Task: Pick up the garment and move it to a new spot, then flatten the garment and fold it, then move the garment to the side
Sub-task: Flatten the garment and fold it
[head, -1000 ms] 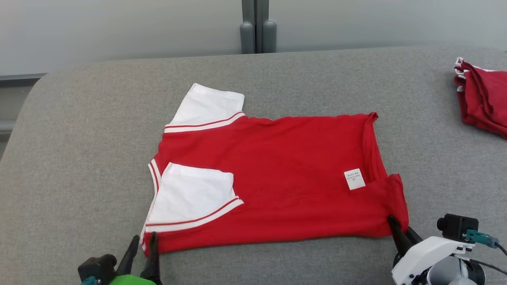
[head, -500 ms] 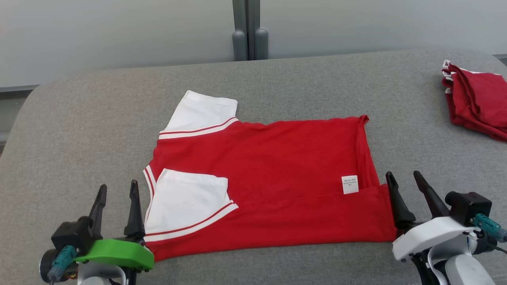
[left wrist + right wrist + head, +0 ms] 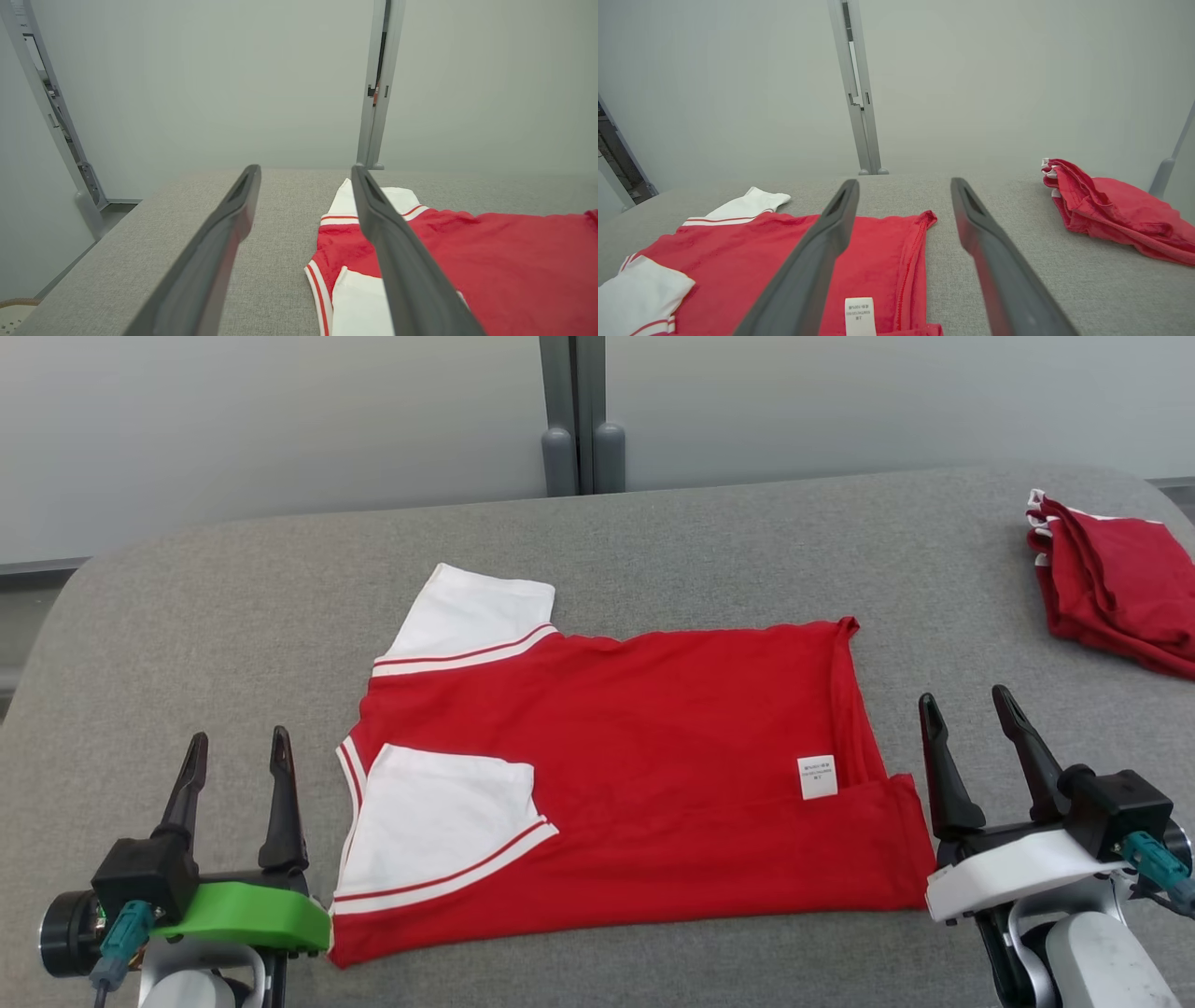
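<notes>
Released: left end effector (image 3: 239, 737) and right end effector (image 3: 964, 696) off garment (image 3: 653, 747) near corners, raised, both spread wide, empty. Garment mid-bench (image 3: 233, 579), long axis left-right, between them; neither arm nearer.

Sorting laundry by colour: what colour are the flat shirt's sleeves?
White sleeves with a thin red stripe near the red body; clearest in the head view.

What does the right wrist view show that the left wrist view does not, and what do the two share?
Right wrist view: the open right gripper, a crumpled red pile at far right, and a white label. Left wrist view: the open left gripper and the floor left of the grey table. Both: the red-and-white shirt, that table, and the central post.
</notes>
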Motion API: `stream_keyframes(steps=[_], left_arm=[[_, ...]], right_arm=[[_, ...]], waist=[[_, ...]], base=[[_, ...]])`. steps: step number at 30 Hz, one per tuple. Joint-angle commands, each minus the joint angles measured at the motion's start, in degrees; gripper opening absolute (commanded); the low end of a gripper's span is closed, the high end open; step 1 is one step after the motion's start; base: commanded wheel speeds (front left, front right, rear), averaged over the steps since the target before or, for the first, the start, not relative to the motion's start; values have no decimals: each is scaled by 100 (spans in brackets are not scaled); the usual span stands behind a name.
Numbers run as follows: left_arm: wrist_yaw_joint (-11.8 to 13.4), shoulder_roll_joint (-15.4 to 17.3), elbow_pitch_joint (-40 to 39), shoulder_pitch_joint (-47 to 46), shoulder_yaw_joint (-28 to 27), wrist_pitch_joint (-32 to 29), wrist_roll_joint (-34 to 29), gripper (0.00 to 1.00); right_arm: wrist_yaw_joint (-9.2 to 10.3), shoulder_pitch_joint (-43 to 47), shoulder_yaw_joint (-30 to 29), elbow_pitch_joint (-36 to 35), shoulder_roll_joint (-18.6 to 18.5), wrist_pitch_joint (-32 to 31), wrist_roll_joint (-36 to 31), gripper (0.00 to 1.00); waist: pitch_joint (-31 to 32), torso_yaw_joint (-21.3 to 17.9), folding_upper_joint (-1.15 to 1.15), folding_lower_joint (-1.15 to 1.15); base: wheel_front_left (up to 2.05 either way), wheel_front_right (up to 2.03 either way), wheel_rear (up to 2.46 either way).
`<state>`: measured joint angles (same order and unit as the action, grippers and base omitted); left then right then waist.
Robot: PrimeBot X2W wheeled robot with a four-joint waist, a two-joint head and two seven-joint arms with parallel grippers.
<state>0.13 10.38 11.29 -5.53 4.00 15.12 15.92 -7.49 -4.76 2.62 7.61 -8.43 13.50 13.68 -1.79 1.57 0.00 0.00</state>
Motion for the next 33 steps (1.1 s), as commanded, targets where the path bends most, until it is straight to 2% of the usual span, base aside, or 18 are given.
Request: stream_keyframes(steps=[1, 9, 23, 33], left_arm=[[-41, 55, 57, 99, -22, 1, -70, 100], [-85, 185, 65, 355, -94, -26, 1, 100], [-115, 229, -75, 631, -34, -224, 189, 100], [-29, 205, -95, 709, -34, -226, 267, 100]], right_arm=[[0, 125, -25, -45, 19, 46, -57, 100], [0, 492, -147, -226, 165, 6, -249, 100], [0, 676, -182, -222, 247, -170, -272, 100], [0, 678, -217, -166, 288, -249, -299, 100]], waist=[[42, 7, 0, 0], [124, 50, 0, 0], [208, 101, 0, 0], [233, 91, 0, 0]], base=[[0, 0, 0], [0, 0, 0], [0, 0, 0], [0, 0, 0]])
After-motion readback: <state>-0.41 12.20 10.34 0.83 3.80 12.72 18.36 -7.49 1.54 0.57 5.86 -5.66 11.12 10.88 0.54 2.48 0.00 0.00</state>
